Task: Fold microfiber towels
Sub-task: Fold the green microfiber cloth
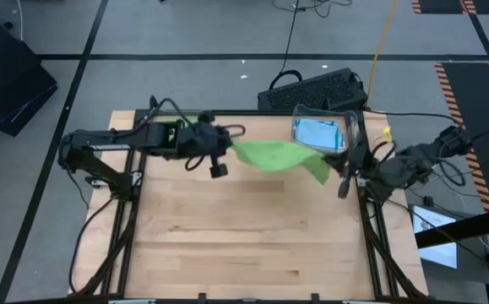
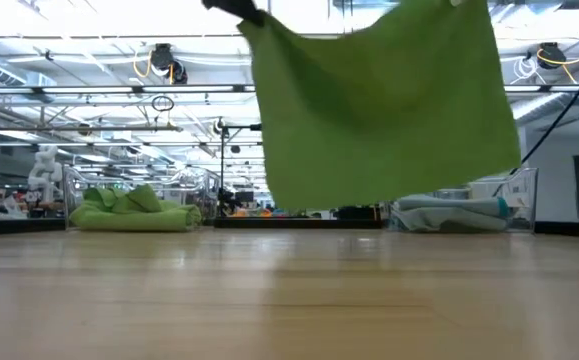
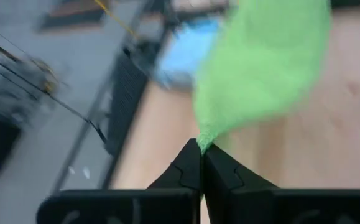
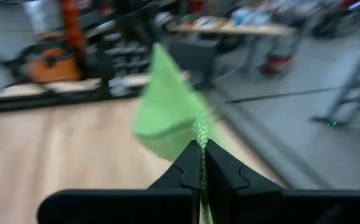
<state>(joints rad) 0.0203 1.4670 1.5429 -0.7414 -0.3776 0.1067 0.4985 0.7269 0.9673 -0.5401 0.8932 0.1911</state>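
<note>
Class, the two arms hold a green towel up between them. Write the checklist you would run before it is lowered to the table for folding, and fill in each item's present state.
1. Left gripper shut on a corner of the green towel: ok.
2. Right gripper shut on another corner: ok.
3. Towel hangs clear of the table: ok.
4. Towel spread flat between the grippers: not ok, it sags in the high view.
5. Landing spot bare wood: ok.
6. Clear bin clear of the towel: cannot tell.

Left gripper's fingers pinch a green towel corner; seemingly blue towels beyond.
</note>
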